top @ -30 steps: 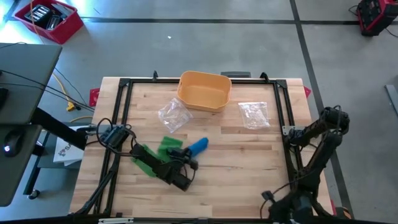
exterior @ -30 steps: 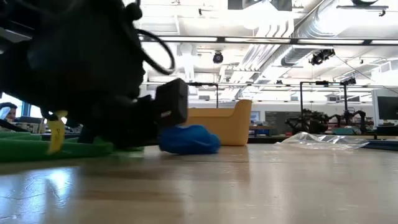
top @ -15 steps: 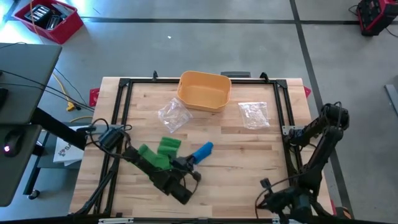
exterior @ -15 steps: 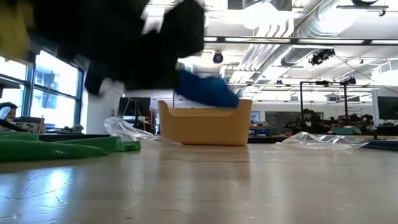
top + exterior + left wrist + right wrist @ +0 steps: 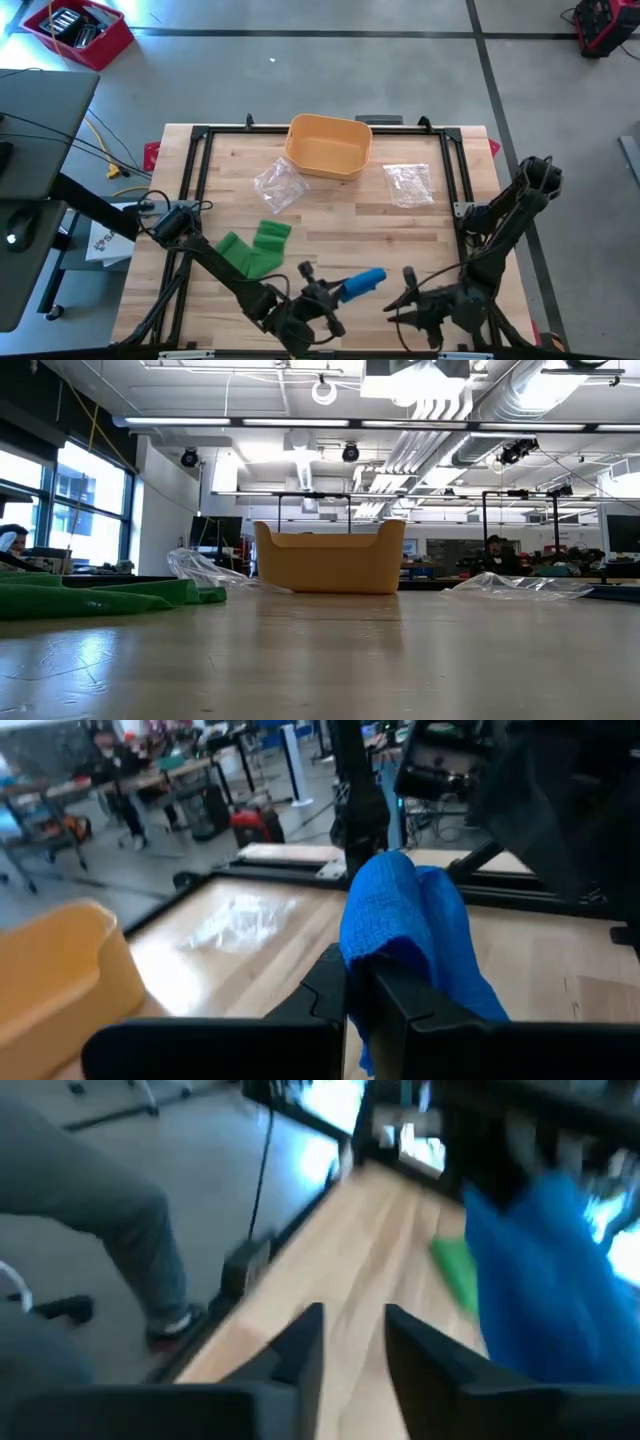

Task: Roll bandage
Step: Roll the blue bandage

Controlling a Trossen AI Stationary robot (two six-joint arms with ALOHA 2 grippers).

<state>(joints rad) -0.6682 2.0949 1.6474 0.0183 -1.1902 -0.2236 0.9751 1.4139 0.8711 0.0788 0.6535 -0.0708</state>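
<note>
Bandage now sits lower centre of the high frame, lifted off the counter, clenched in your left tool; your right tool, fingers parted, closes in for the roll.

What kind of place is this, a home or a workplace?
Most likely a robotics lab or workshop. The low view shows a large hall with exposed ceiling ducts and rows of benches with equipment. The high view shows a framed wooden table on a concrete floor.
</note>
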